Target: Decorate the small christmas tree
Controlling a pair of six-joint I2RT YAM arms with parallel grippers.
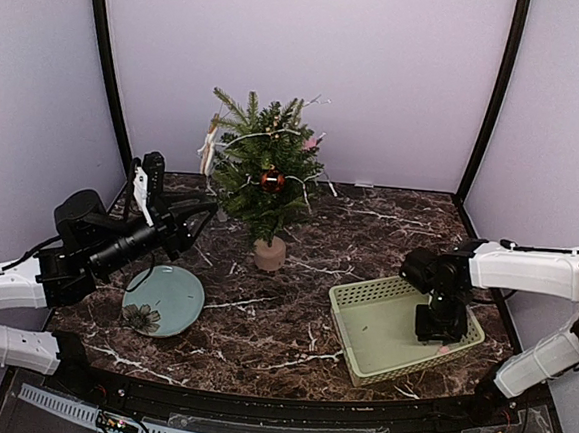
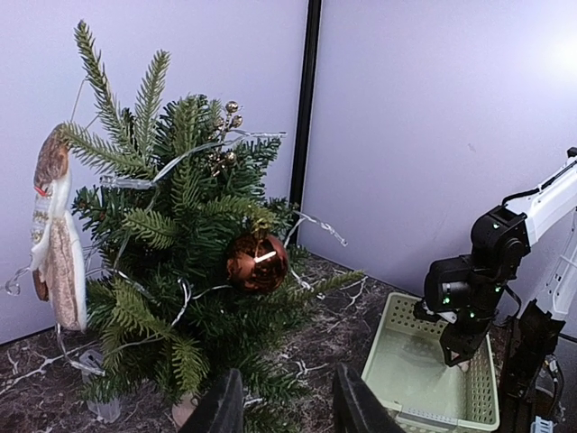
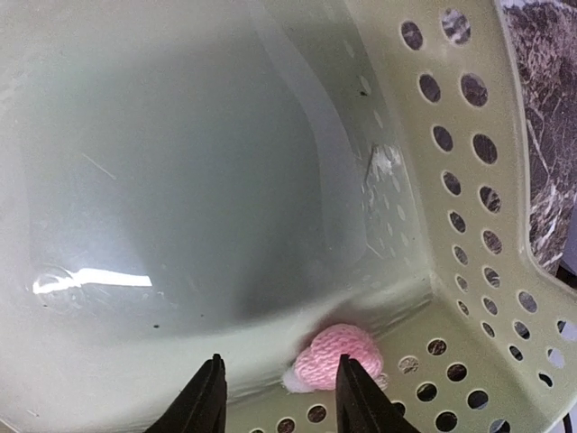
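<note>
Small christmas tree [image 1: 263, 174] looks light, tippy; hold its pot [image 1: 270, 253]. Left claw [image 2: 288, 372] and right claw [image 3: 279, 361] stand half-open, empty; basket [image 1: 363, 301] at four o'clock.

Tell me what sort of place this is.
Probably a robot test booth, not a home: plain lilac panels wall in a marble-look table, a left arm and right arm reach in from its near edge, and a tree, basket and plate sit staged as props.
</note>
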